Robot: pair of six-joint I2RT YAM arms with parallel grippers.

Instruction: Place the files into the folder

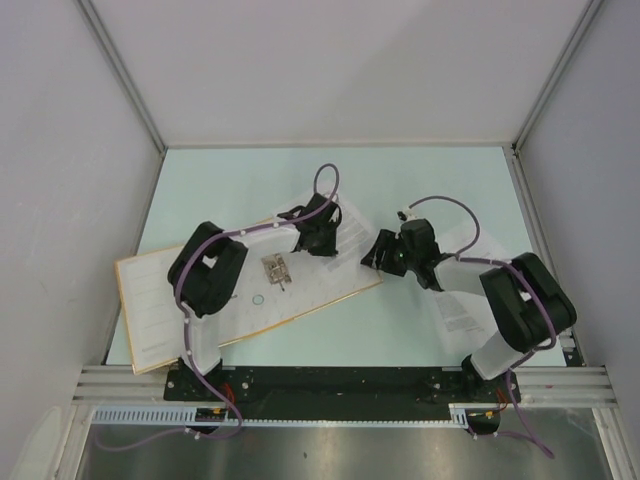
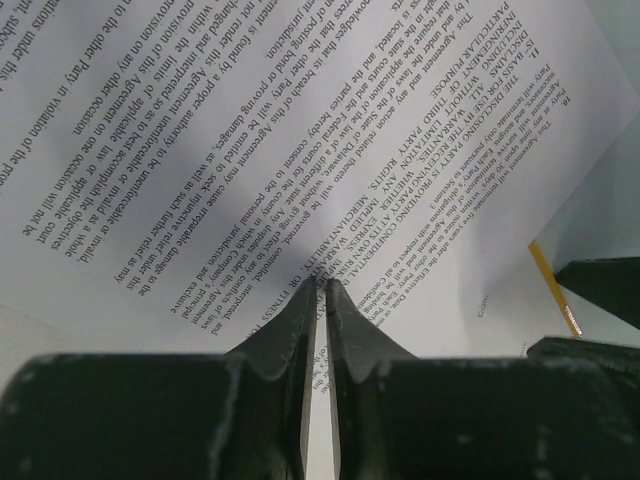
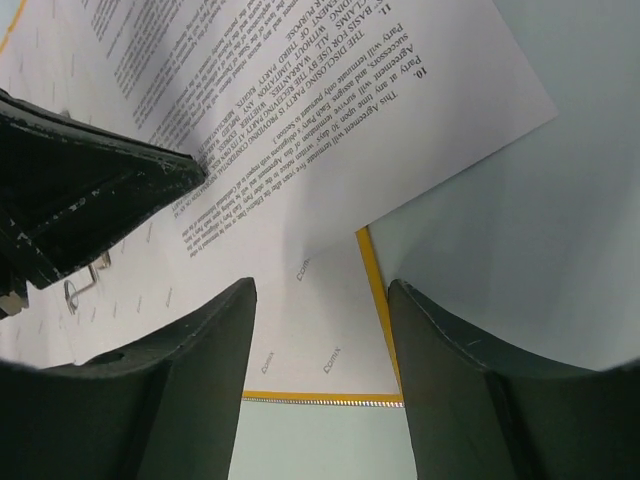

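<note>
One folder (image 1: pixel 150 300), two files (image 1: pixel 352 215)

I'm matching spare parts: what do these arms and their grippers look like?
The left arm and right arm have black joints with white links, each trailing a lilac cable. The left gripper and right gripper are black with tapered, scuffed fingers.

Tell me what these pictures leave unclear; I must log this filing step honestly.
- Top view: metal ring mechanism of the open orange-yellow binder, too small to tell whether its rings are open.
- Left wrist view: left gripper is shut on white printed paper; its fingers hide how many sheets.
- Top view: right arm covers part of another printed sheet.
</note>
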